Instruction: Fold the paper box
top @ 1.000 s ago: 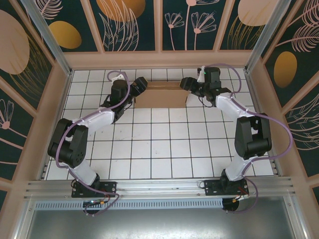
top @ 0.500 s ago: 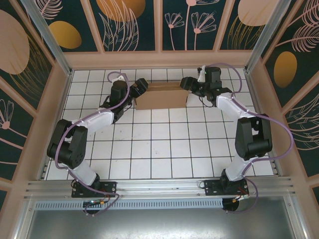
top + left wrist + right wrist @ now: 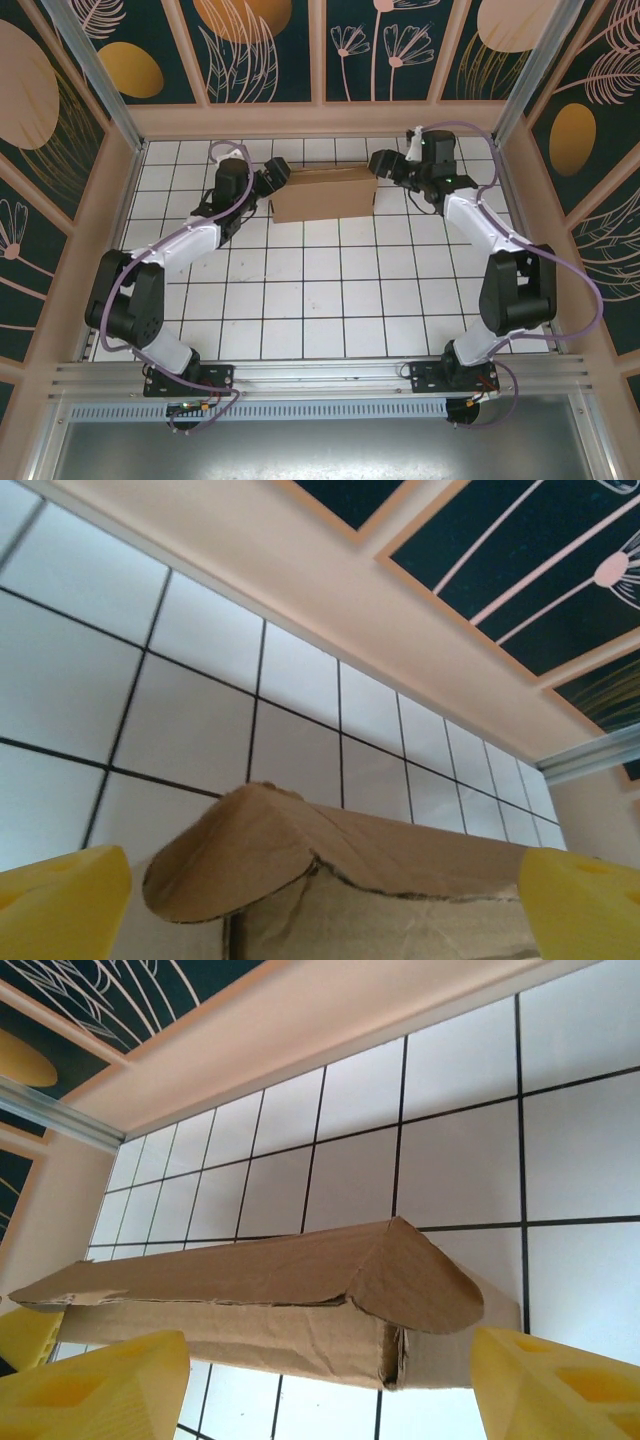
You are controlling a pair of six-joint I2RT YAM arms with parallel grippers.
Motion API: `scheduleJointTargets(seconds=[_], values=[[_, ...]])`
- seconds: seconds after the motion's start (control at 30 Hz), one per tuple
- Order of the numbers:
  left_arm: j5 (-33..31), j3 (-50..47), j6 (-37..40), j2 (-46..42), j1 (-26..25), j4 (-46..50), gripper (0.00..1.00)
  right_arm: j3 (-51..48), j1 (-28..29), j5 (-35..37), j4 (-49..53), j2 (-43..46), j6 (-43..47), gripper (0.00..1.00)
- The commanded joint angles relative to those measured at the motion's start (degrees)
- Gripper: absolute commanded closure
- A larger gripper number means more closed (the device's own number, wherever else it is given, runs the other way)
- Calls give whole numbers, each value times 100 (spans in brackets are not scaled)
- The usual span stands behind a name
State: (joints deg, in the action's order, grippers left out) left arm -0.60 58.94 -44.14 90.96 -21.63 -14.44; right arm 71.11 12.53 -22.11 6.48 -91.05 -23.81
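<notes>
The paper box [image 3: 324, 193] is a long, shallow block of plain brown cardboard, matt and a little wrinkled. It lies flat on the far middle of the table [image 3: 320, 300], its long side running left to right, a short way in front of the far wall [image 3: 320, 118].

From the left wrist, its end shows a rounded flap bent down over the corner, with a rough, dark cut edge and a crease running along the top. From the right wrist the other end looks much the same. A rounded tab folds down over the short side, the top panel lifts slightly along its long edge, and a narrow gap shows at the corner.

The left gripper [image 3: 272, 180] sits at the box's left end. Its yellow fingers [image 3: 60, 900] stand wide apart, with the end of the box between them in the wrist view. I cannot tell whether they touch it.

The right gripper [image 3: 385, 163] is just beside the far right corner. Its yellow fingers [image 3: 560, 1385] are also spread and clamp nothing.

The table is covered in glossy white square tiles with thin dark joints. Pale wooden frames hold dark green panels [image 3: 260, 50] painted with leaves and round shapes. A grey metal rail [image 3: 320, 378] crosses the near edge, where the arm bases are bolted.
</notes>
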Motion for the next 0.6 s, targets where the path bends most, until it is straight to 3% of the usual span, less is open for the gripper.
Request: scheduleJointTargets(seconds=[0.0, 0.13, 0.23, 0.37, 0.5, 0.57], values=[[-507, 493, 834, -357, 42, 741, 1, 127, -31, 192, 114, 530, 256, 29], [-795, 690, 1707, -772, 44, 1108, 1, 157, -16, 436, 160, 868, 407, 31], [-964, 398, 2411, -1219, 45, 820, 1, 85, -23, 421, -116, 979, 674, 35], [-866, -402, 3824, -1787, 40, -152, 1, -208, 7, -187, -641, 987, 1690, 41], [-673, -541, 4697, -1857, 40, -3, 2, -275, -8, -674, -1308, 887, 1797, 46], [-484, -651, 5106, -1804, 59, -33, 2, -563, 1, -797, -2003, 980, 2424, 49]])
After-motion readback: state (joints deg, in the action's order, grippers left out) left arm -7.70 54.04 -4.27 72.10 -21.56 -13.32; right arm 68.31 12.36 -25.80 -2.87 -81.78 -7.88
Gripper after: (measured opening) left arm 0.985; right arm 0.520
